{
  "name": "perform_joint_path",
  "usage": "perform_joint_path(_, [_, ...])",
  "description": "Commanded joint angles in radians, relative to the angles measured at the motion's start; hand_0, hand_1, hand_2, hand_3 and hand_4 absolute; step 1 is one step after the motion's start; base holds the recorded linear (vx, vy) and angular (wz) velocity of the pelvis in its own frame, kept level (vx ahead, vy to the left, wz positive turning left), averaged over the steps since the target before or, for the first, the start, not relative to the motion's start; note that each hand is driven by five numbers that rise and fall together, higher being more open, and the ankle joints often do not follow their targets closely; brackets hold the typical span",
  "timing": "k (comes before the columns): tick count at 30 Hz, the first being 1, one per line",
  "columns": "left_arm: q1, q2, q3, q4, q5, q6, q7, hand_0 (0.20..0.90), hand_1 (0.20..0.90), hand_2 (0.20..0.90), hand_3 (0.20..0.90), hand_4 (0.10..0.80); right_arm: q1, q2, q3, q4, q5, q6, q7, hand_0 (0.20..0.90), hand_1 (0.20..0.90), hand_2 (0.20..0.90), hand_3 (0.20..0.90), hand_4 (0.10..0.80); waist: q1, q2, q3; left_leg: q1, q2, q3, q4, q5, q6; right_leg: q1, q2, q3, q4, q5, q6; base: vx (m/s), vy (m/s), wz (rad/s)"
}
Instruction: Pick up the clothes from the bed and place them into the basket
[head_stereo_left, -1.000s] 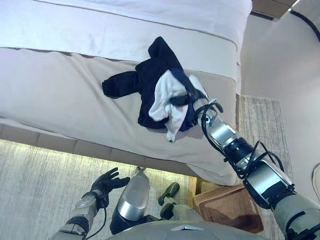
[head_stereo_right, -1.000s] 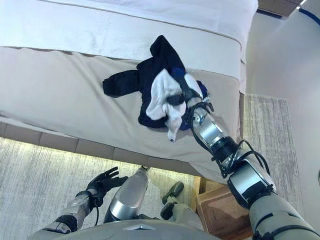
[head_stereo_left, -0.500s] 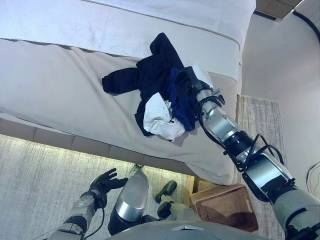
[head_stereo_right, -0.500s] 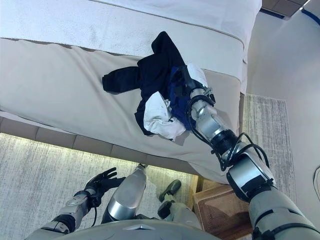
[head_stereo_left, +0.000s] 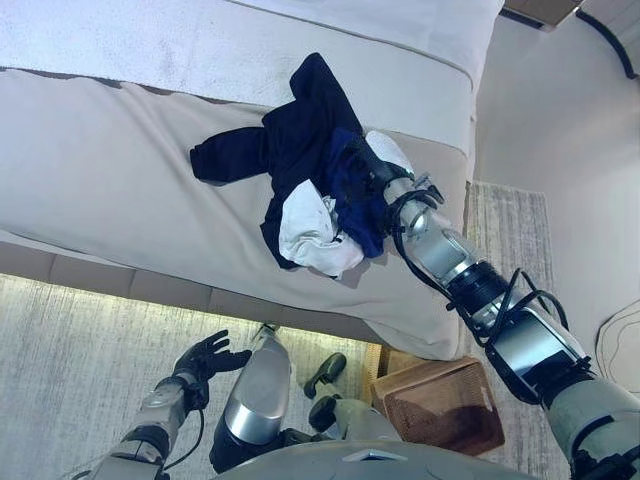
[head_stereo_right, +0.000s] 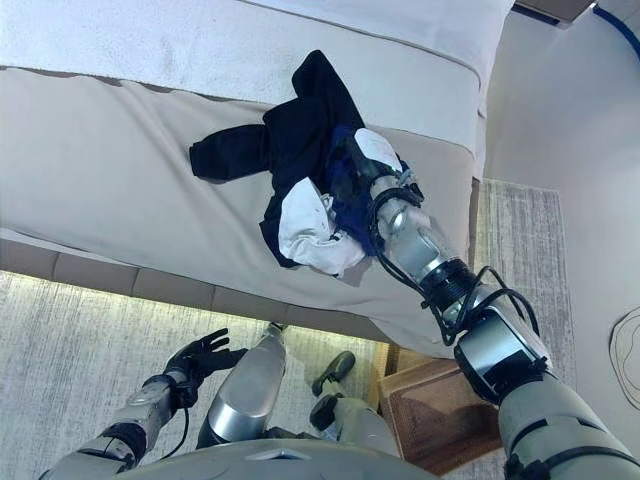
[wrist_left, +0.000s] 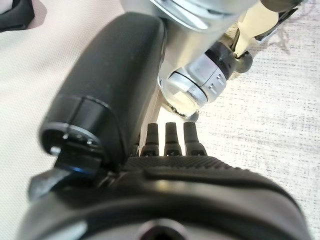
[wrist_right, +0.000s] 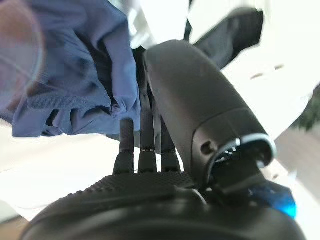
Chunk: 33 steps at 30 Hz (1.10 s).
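Your right hand (head_stereo_right: 356, 163) buried in the clothes (head_stereo_left: 300, 170) on the bed (head_stereo_left: 100, 180), its grip impossible to tell, left hand (head_stereo_left: 205, 357) low, fingers spread, basket (head_stereo_left: 440, 405) on the floor.

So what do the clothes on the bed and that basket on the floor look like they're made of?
Clothes: soft matte fabric in dark navy, blue and white, probably cotton-like knit, judging by the limp folds and bunching around the right hand. Basket: brown, seemingly woven, perhaps wicker or rattan; its walls show a fine mesh-like texture. Bed: a smooth beige cloth cover.
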<state>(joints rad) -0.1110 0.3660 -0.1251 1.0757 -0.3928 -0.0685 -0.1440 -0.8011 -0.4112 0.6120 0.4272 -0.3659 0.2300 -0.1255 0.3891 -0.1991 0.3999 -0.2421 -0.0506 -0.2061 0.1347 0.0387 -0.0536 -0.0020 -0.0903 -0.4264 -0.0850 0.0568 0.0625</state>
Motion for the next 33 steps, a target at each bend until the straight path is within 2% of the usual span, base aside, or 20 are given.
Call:
perform_joint_path(1, [0.015,0.003,-0.072,0.003,-0.012,-0.013,-0.009,0.9,0.9,0.9,0.9,0.8,-0.129,-0.001,0.045,-0.053,-0.16,-0.064,-0.06,0.9,0.9,0.9,0.9,0.8,0.027,0.035,-0.03,0.063,0.014,0.016,-0.143,-0.041,0.056,0.019,-0.022,0.037,0.129,-0.101,0.039,-0.069,-0.011,0.04])
perform_joint_path(4, [0.007,0.004,-0.071,-0.004,-0.012,-0.011,-0.01,0.9,0.9,0.9,0.9,0.8,-0.129,0.01,0.074,-0.018,-0.165,-0.017,-0.037,0.9,0.9,0.9,0.9,0.8,0.037,0.036,-0.015,0.045,0.01,0.008,-0.138,-0.038,0.056,0.012,-0.022,0.03,0.133,-0.106,0.037,-0.07,-0.019,0.04])
perform_joint_path(17, [-0.007,0.008,-0.065,-0.017,-0.028,-0.004,0.009,0.9,0.9,0.9,0.9,0.8,-0.053,0.069,0.103,0.072,-0.137,0.065,0.084,0.9,0.9,0.9,0.9,0.8,0.044,0.03,0.015,0.025,0.011,-0.008,-0.157,-0.018,0.051,-0.003,-0.012,0.022,0.142,-0.118,0.033,-0.019,-0.005,0.05])
perform_joint_path(22, [-0.019,0.007,-0.07,-0.017,-0.039,-0.006,0.003,0.9,0.9,0.9,0.9,0.8,-0.045,0.091,0.121,0.103,-0.17,0.067,0.109,0.9,0.9,0.9,0.9,0.8,0.047,0.031,0.022,0.02,0.013,-0.012,-0.163,-0.01,0.047,-0.006,-0.009,0.023,0.143,-0.122,0.032,0.0,0.0,0.0])
perform_joint_path(26, [-0.03,-0.002,-0.084,-0.022,-0.05,-0.006,0.006,0.9,0.9,0.9,0.9,0.8,-0.059,0.101,0.132,0.12,-0.186,0.036,0.121,0.9,0.9,0.9,0.9,0.8,0.05,0.033,0.033,0.008,0.011,-0.016,-0.16,-0.006,0.042,-0.014,-0.005,0.025,0.136,-0.119,0.029,-0.015,0.004,0.02])
perform_joint_path(27, [-0.03,-0.006,-0.088,-0.03,-0.05,-0.004,0.012,0.9,0.9,0.9,0.9,0.8,-0.063,0.105,0.141,0.114,-0.187,0.01,0.116,0.331,0.331,0.331,0.236,0.136,0.052,0.033,0.039,0.005,0.012,-0.016,-0.162,-0.004,0.041,-0.016,-0.002,0.027,0.129,-0.116,0.028,-0.045,-0.001,0.07])
perform_joint_path(28, [-0.031,-0.01,-0.088,-0.037,-0.051,0.001,0.017,0.9,0.9,0.9,0.9,0.8,-0.066,0.107,0.145,0.097,-0.182,-0.009,0.09,0.3,0.3,0.3,0.2,0.1,0.053,0.033,0.043,0.003,0.013,-0.017,-0.166,-0.002,0.04,-0.016,0.002,0.027,0.122,-0.112,0.027,-0.045,-0.002,0.06])
perform_joint_path(30, [-0.03,-0.016,-0.095,-0.047,-0.055,0.005,0.028,0.9,0.9,0.9,0.9,0.8,-0.071,0.098,0.142,0.045,-0.163,-0.035,-0.006,0.3,0.3,0.3,0.2,0.1,0.052,0.032,0.048,0.004,0.014,-0.016,-0.17,0.0,0.039,-0.015,0.007,0.028,0.115,-0.106,0.028,-0.016,-0.001,0.02])
perform_joint_path(33, [-0.016,-0.031,-0.091,-0.034,-0.045,-0.01,0.041,0.9,0.9,0.9,0.9,0.8,-0.082,0.069,0.075,-0.11,-0.114,-0.069,-0.167,0.3,0.3,0.3,0.2,0.1,0.039,0.029,0.042,0.021,0.022,-0.012,-0.183,-0.001,0.042,-0.013,0.015,0.038,0.11,-0.102,0.029,0.0,0.0,0.0])
